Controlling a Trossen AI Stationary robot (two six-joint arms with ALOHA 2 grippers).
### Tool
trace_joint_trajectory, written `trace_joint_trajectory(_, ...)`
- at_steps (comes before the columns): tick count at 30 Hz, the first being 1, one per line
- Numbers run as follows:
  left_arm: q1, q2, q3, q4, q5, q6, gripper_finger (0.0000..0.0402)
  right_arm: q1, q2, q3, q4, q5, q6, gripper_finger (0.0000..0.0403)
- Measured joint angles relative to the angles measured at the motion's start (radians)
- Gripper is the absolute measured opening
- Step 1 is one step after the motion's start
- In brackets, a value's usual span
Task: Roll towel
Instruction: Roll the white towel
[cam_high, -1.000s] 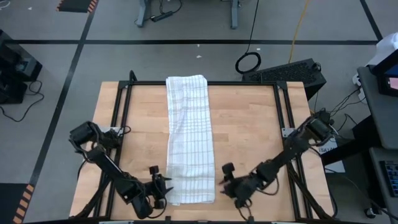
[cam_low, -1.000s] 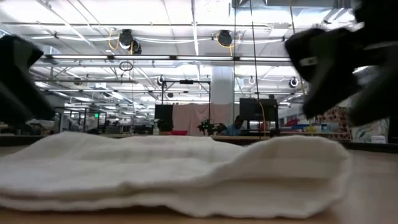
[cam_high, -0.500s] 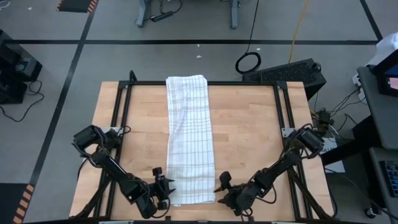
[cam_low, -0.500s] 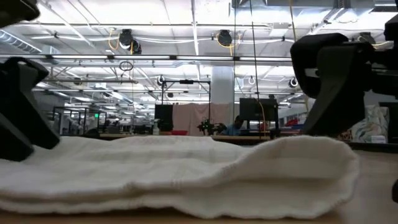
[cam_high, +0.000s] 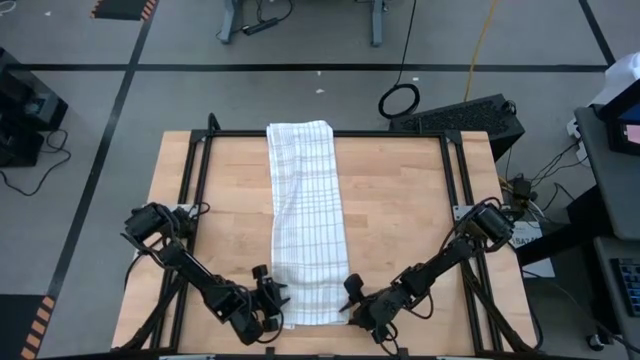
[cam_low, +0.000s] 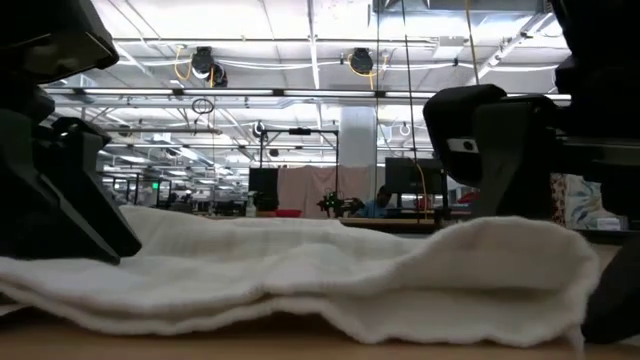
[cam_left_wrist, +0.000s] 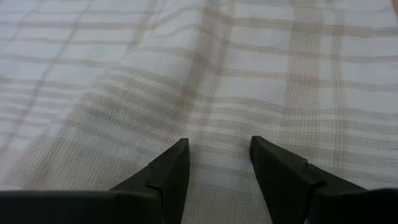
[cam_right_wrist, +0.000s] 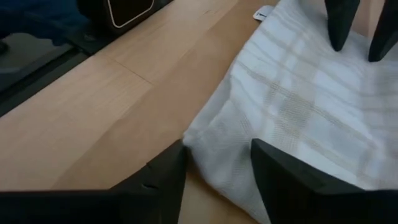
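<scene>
The towel (cam_high: 305, 210), white with fine check lines, lies flat as a long strip from the table's far edge to its near edge. My left gripper (cam_high: 276, 298) is open at the towel's near left corner, with its fingers over the cloth (cam_left_wrist: 205, 81). My right gripper (cam_high: 349, 292) is open at the near right corner (cam_right_wrist: 202, 140), which lies between its two fingers. In the low view the towel (cam_low: 300, 270) lies in several thick layers, with dark fingers at both its ends. My left gripper points slantwise down from the table's near left, its fingertips (cam_left_wrist: 179, 149) low over the towel near the near left corner; I cannot tell whether they touch it. My right gripper comes slantwise from the near right, with a finger (cam_right_wrist: 258, 152) on either side of the corner; I cannot tell whether it touches.
A black metal frame (cam_high: 200, 150) runs along the sides of the wooden table (cam_high: 400, 200). Bare wood lies on both sides of the towel. A dark keyboard-like box (cam_high: 465, 115) and cables sit beyond the far right corner.
Both grippers have sunk toward the table and closed in on the towel's near corners, the left toward the table's right, the right toward its left. The towel's far end has stayed in place; its near end has shifted slightly toward the table's right.
</scene>
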Motion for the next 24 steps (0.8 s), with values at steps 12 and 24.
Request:
trace_joint_trajectory(12, -0.007, -0.058, 0.012, -0.054, -0.008, -0.002, 0.0180, -0.007, 0.003, -0.001, 0.046, -0.038, 0.189, 0.0010)
trace_joint_trajectory(24, -0.135, -0.084, 0.025, 0.073, -0.103, 0.101, 0.0227, -0.035, -0.038, -0.001, 0.085, 0.093, 0.454, 0.0003)
